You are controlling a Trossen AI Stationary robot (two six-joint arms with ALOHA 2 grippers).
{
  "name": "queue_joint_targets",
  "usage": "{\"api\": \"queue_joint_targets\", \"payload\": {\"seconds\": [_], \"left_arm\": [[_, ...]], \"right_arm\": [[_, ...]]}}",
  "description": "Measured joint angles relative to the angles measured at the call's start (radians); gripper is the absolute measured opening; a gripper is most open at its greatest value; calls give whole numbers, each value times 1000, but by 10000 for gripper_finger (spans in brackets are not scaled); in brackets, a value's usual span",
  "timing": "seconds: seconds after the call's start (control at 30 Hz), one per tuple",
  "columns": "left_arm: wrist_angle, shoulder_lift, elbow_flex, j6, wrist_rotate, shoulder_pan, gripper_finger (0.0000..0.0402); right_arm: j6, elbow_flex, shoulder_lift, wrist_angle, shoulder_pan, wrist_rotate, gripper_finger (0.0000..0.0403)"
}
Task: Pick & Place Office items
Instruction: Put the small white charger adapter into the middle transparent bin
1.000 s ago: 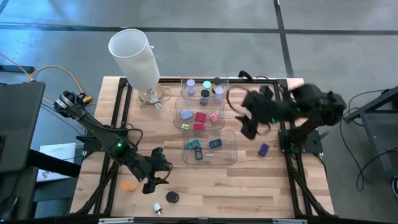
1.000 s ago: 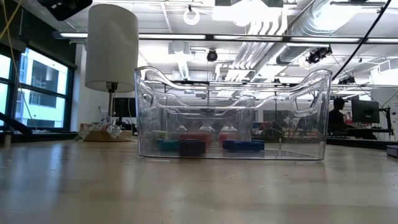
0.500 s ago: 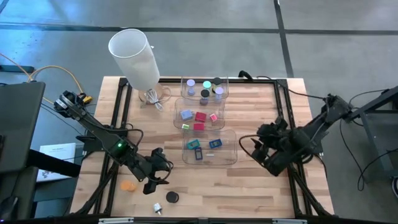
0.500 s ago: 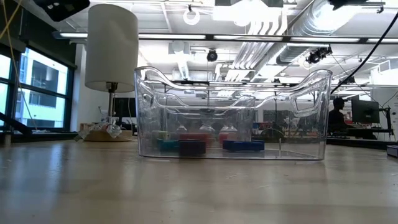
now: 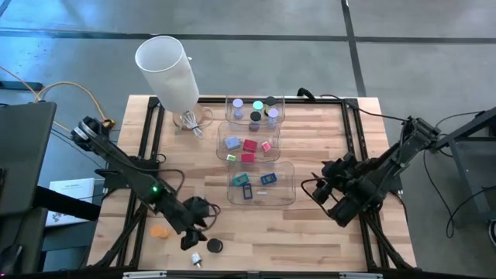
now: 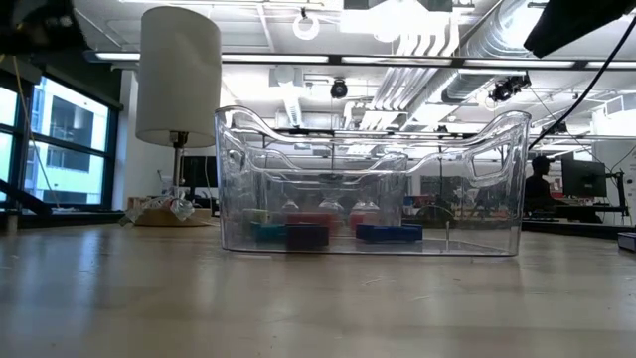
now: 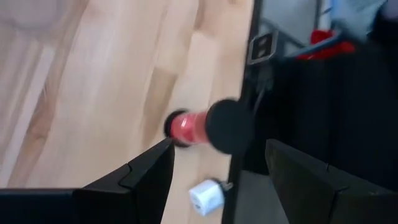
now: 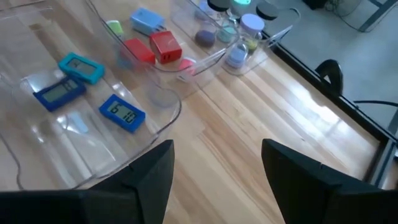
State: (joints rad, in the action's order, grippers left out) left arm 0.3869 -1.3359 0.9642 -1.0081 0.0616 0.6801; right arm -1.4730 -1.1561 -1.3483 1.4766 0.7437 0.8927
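My left gripper (image 5: 198, 230) hangs open near the table's near left, just left of a black-topped disc with a red body (image 7: 208, 124) that lies on the wood and shows between the open fingers in the left wrist view. An orange disc (image 5: 160, 231) lies to the gripper's left. My right gripper (image 5: 324, 191) stands open over bare wood, right of the clear bins; nothing is between its fingers (image 8: 149, 177). Blue and teal blocks (image 8: 121, 112) lie in the nearest bin, red and blue blocks (image 8: 165, 45) in the middle one, small lidded jars in the far one.
Three clear bins (image 5: 288, 167) stand in a row down the table's middle. A tall white cylinder (image 5: 167, 70) stands at the far left. A small white piece (image 5: 196, 260) lies by the near edge. Bare wood lies between the bins and each arm.
My right gripper has swung down from beside the far bins toward the near right of the table and now hangs high beside the nearest bin, over where a purple block lay. My left gripper has edged toward the near edge and the black-topped disc, rolling about its own line.
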Motion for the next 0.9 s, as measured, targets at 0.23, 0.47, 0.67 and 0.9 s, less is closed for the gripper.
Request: {"api": "queue_joint_targets", "payload": {"seconds": [0.23, 0.47, 0.67, 0.9], "left_arm": [[1, -116, 0, 24, -157, 14, 246], [-1, -160, 0, 38, -186, 79, 246], [0, -160, 0, 174, -31, 135, 246], [0, -164, 0, 392, 98, 213, 246]], "right_arm": [[26, 0, 0, -34, 0, 4, 231], [94, 0, 0, -97, 0, 16, 231], [116, 0, 0, -121, 0, 18, 231], [116, 0, 0, -121, 0, 20, 231]]}}
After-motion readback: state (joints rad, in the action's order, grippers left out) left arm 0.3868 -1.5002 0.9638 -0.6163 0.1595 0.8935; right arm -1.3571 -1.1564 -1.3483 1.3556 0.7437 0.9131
